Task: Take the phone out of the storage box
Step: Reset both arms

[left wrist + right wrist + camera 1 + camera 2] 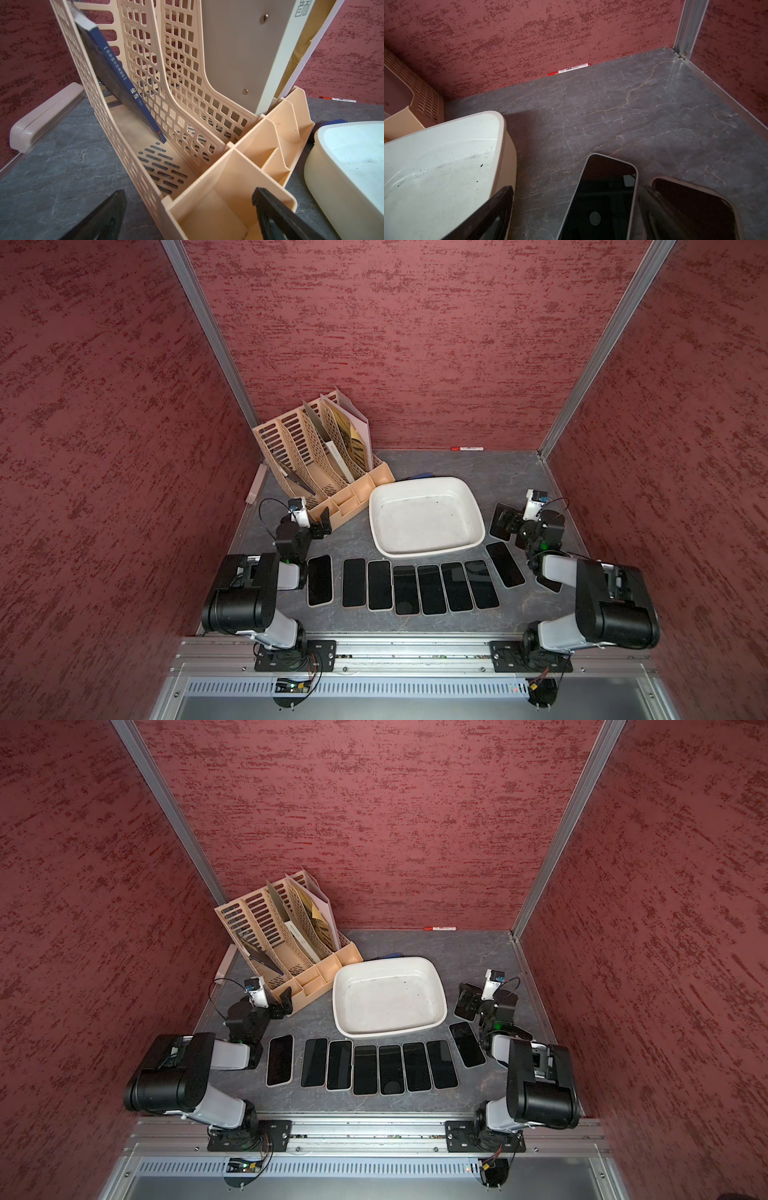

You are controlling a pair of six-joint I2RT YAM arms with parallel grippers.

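The storage box is an off-white tub at mid-table, and its floor is bare in both top views. Several black-screened phones lie face up in a row on the table in front of it. Several more lie to its right; one phone is angled, another phone lies under my right gripper. That gripper is open, holds nothing, and hovers beside the box's corner. My left gripper is open and empty over the organizer's front compartment.
A beige slotted file organizer with a book and folders stands at the back left, touching the box's corner. A red marker lies along the back wall. Something blue shows behind the box. A white bar lies by the left wall.
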